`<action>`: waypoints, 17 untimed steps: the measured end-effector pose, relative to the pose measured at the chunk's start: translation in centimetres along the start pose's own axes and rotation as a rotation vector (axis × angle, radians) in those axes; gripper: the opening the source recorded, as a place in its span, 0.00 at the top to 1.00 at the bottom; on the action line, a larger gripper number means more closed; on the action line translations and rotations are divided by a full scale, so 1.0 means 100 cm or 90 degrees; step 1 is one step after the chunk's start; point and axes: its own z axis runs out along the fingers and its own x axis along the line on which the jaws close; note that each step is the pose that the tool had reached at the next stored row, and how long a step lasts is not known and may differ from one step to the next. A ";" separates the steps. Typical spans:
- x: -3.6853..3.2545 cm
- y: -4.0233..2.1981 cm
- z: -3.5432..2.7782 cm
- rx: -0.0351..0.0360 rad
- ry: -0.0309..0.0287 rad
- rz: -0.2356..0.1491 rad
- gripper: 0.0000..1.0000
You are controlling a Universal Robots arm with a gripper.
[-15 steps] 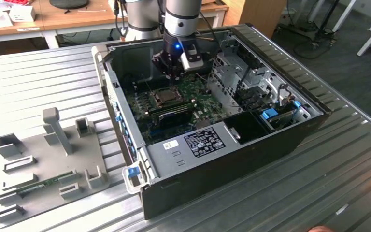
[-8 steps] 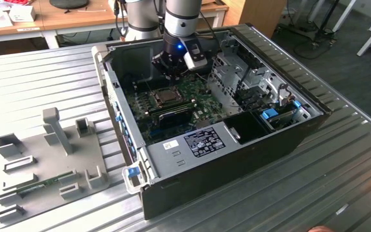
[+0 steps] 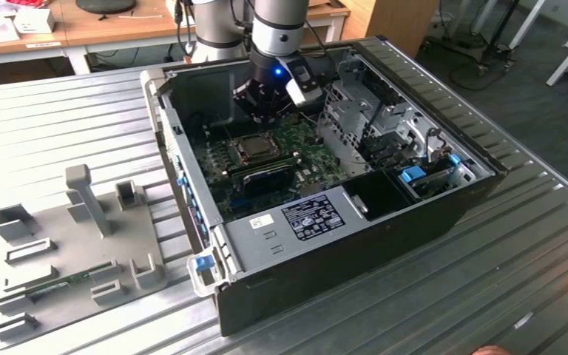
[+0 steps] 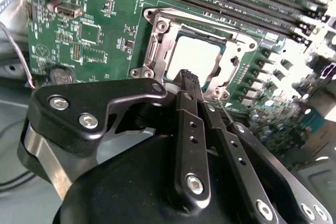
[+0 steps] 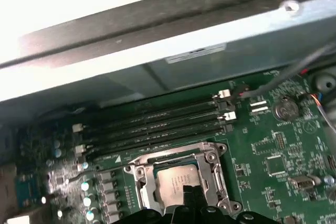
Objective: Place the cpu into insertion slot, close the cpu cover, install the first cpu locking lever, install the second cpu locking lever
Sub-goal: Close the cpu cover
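Silvery-beige metal is showing at the middle of the work: the cpu [image 4: 191, 56] is lying flat and square inside the insertion slot [image 3: 255, 148], so the seating step appears to be done. The cpu cover [image 4: 156, 45], a thin silver frame, is lying around the chip with its cut-out centre leaving the face bare. It seems to be resting down on the chip's edges, which is how it would be pinning the part in its socket. Whether either locking lever is latched is not clear from these views.

The gripper [image 4: 188, 77] is hanging just above one edge of the chip, its two black fingers [image 4: 185, 129] pressed together at the tips with nothing showing between them. Closed like this they are forming one narrow point, suited more to pushing on small hardware than to carrying anything. Whether the tips are touching the metal or hovering just off it cannot be told.

Around the socket the green circuit board [image 4: 89, 19] is spreading out, with the long black memory strips [image 5: 157, 124] running beside it. The board is sitting in the open computer case [image 3: 264, 296], which is lying on its side on the ribbed metal table [image 3: 481, 281] so the arm can reach straight down.
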 end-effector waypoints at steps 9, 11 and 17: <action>0.0000 0.0000 0.0001 0.0009 0.0014 -0.025 0.89; 0.0000 0.0000 0.0002 0.0017 0.0023 -0.044 0.89; 0.0000 0.0000 0.0004 0.0044 0.0056 -0.114 0.89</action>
